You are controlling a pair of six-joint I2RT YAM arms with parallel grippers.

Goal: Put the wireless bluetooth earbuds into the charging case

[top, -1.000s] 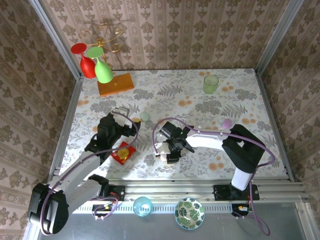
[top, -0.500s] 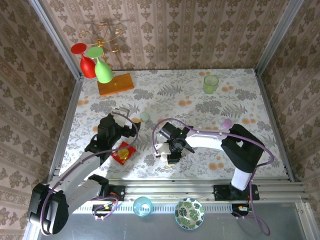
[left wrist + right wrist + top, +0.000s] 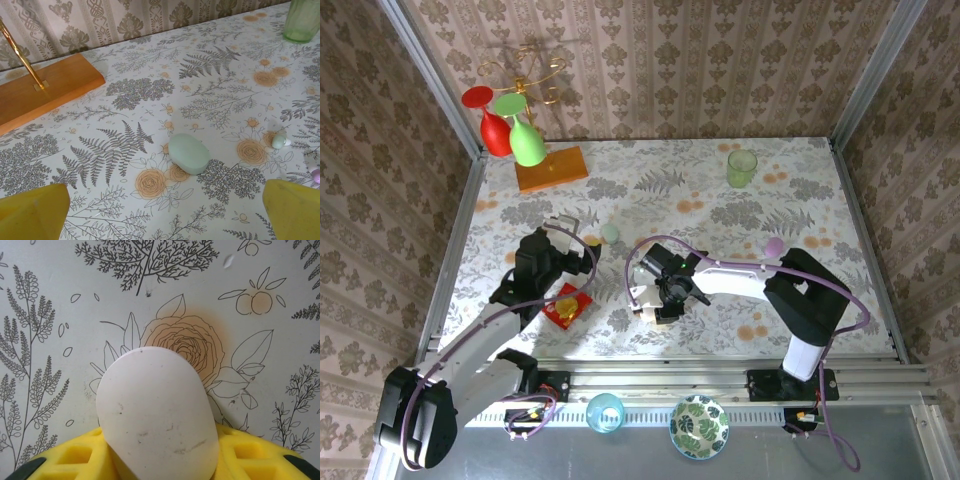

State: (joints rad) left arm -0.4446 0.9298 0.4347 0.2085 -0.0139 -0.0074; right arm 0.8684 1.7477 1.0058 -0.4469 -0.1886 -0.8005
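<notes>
A floral tablecloth (image 3: 720, 200) covers the table, with patterned wallpaper on three sides. Over the last second the right gripper (image 3: 656, 300) has drawn its jaws in from a wider stance. It works just off the table's centre, toward 6 o'clock. The right wrist view shows what the jaws have met: the white case (image 3: 156, 415) sits between the yellow pads (image 3: 240, 450), which bear on both its flanks. I read this as a grasp just taken. The case looks closed, and I cannot tell whether it rests on the cloth or is slightly off it. For the task this suggests the container is being secured first. No earbud is in it yet, and it probably has to be opened before one can go in.

The left gripper (image 3: 162, 212) is unchanged, with its fingers spread fully and nothing between them. It hangs over the cloth at 10 o'clock from the right one.

From overhead the pad contact is too small to judge, and the right wrist camera settles it. The left wrist camera shows the loose pieces. A green case (image 3: 189, 153) lies mid-frame, and a pale green earbud (image 3: 280, 141) lies apart from it at its 3 o'clock. A pink-purple earbud (image 3: 316, 175) is at the frame's edge, at 4 o'clock. The green cup (image 3: 302, 20) stands at 1 o'clock and the wooden base (image 3: 45, 90) at 10 o'clock. The overhead view adds how the two arms stand to each other.
</notes>
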